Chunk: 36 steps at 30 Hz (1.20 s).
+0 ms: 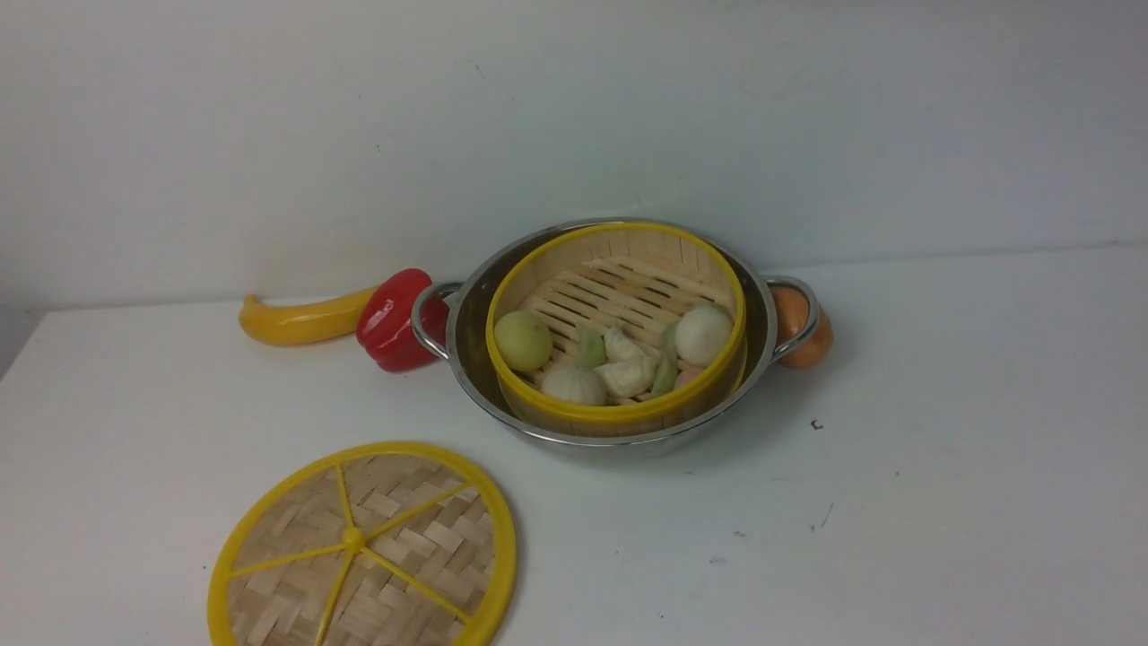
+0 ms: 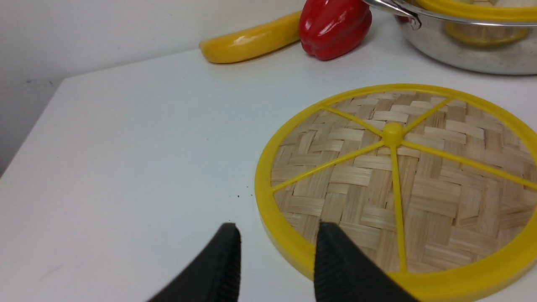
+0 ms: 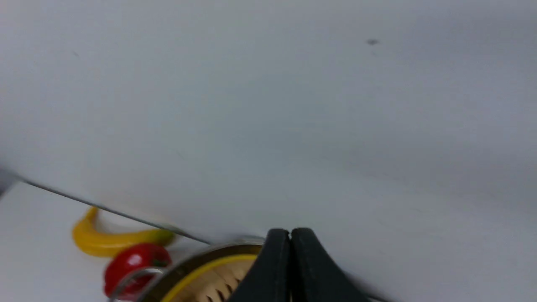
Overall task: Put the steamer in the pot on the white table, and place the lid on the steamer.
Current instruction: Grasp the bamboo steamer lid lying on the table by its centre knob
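A white table (image 1: pixel 942 493) stands against a pale wall, seen from the robot's side. Close to the middle of the table's far edge sits the shiny steel pot (image 1: pixel 466 345) with two loop handles. The bamboo steamer (image 1: pixel 628 247) with yellow rims rests inside the pot, uncovered. Pale buns and dumplings (image 1: pixel 628 372) are gathered in the near half of its slatted floor. The woven lid (image 1: pixel 359 547) lies flat on the table toward the near edge, left of the pot and well apart from it, with its yellow spokes and central knob facing up. Along the far edge, left of the pot, lie a yellow banana (image 1: pixel 300 320) and a red pepper (image 1: pixel 392 318); the pepper is right up against the pot's left handle. A round orange object (image 1: pixel 807 345) sits behind the right handle. Neither arm shows in the front view. In the left wrist view the left gripper (image 2: pixel 277 226) is spread, one finger over the lid's rim and the other outside it, holding nothing. In the right wrist view the right gripper (image 3: pixel 290 230) has its fingers pressed together, empty, above the pot's far rim
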Each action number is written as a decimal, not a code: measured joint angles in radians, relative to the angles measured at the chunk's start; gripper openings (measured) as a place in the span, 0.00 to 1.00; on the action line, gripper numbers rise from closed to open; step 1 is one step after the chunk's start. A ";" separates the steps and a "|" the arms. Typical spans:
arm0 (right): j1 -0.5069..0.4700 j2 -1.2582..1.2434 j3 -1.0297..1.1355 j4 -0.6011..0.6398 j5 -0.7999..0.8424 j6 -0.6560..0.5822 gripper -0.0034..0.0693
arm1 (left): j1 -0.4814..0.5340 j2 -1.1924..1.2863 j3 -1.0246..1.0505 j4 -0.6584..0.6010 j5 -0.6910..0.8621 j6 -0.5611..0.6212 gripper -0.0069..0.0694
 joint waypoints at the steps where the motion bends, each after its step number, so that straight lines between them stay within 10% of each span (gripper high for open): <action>1: 0.000 -0.074 0.125 -0.039 -0.045 0.000 0.07 | 0.000 0.000 0.000 0.000 0.000 0.000 0.41; 16: -0.087 -0.986 1.725 -0.322 -0.844 0.249 0.14 | 0.000 0.000 0.000 0.000 0.000 0.000 0.41; 36: -0.179 -1.812 2.271 -0.487 -0.972 0.307 0.27 | 0.000 0.000 0.000 0.000 0.000 0.000 0.41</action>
